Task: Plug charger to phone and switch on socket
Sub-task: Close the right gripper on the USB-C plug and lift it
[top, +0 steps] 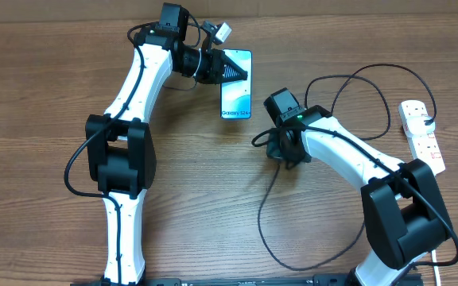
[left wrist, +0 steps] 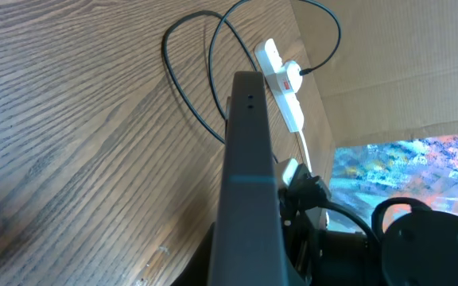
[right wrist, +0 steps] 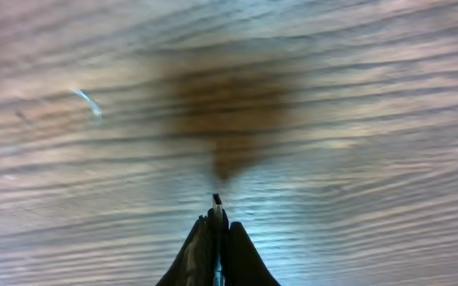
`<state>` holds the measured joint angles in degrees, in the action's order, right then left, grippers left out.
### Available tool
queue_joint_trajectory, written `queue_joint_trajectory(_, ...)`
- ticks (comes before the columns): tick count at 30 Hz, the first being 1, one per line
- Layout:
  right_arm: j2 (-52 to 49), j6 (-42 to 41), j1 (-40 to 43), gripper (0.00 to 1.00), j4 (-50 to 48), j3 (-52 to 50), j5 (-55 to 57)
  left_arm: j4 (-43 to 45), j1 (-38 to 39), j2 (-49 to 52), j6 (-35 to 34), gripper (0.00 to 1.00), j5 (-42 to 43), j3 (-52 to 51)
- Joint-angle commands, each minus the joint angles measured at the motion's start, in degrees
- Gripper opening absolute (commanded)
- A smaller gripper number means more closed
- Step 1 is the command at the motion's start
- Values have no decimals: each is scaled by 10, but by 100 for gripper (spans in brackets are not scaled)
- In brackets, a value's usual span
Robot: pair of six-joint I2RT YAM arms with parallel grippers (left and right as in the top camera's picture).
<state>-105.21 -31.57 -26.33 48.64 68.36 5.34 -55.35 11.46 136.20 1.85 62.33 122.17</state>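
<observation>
1. Nearest the robot's base, the charger lies slack on the table. One wide loop swings out front, then runs up under the right arm.
2. The right gripper is nose-down over bare wood, mid-table. Its fingers are pinched fully together on the charger's end, and the small connector tip pokes out just past the fingertips. The tip points at the table with its shadow right ahead. I can't tell whether it touches the surface.
3. The phone is beyond and to the left of that gripper, near but clearly apart. Its lower end, with the white "Galaxy S24" band, is the end closest to the connector, and the two are not mated.
4. The socket sits well off to the right, near the table edge, with a white plug seated in it. The cable arcs from there back toward the right arm. Neither gripper is near the socket.
5. Farthest out, the left gripper comes in from the left, closed down and lying across the upper part of the phone's screen. It pinches the phone.
6. The left wrist view shows the phone edge-on, held well above the table.
</observation>
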Motion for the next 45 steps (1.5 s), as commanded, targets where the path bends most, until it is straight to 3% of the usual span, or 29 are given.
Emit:
queue_joint_trajectory(1, -5, 71, 2, 4, 3, 9, 25, 0, -6, 4, 4, 4, 22, -2)
queue_joint_trajectory(13, -44, 78, 2, 4, 2, -9, 11, 2, -6, 4, 8, 4, 22, -2)
queue_joint_trajectory(14, -46, 78, 2, 5, 4, -9, 6, 2, -6, 4, 8, 4, 22, -2)
queue_joint_trajectory(17, -50, 78, 2, 22, 7, -9, 6, 3, -6, 4, 8, 4, 22, -2)
queue_joint_trajectory(22, -50, 77, 2, 29, 13, -9, 6, 4, -6, 4, 8, 4, 22, -2)
queue_joint_trajectory(25, -50, 76, 2, 21, 18, -9, 0, 3, -6, 4, 8, 4, 22, -2)
queue_joint_trajectory(33, -50, 61, 2, 19, 30, -9, -16, 3, -6, 4, 8, 4, 22, -2)
queue_joint_trajectory(37, -50, 61, 2, 4, 28, -9, -16, 3, -6, 4, 8, 4, 22, -2)
queue_joint_trajectory(45, -49, 66, 2, 4, 22, 12, -21, 4, -6, 4, 8, 4, 22, -2)
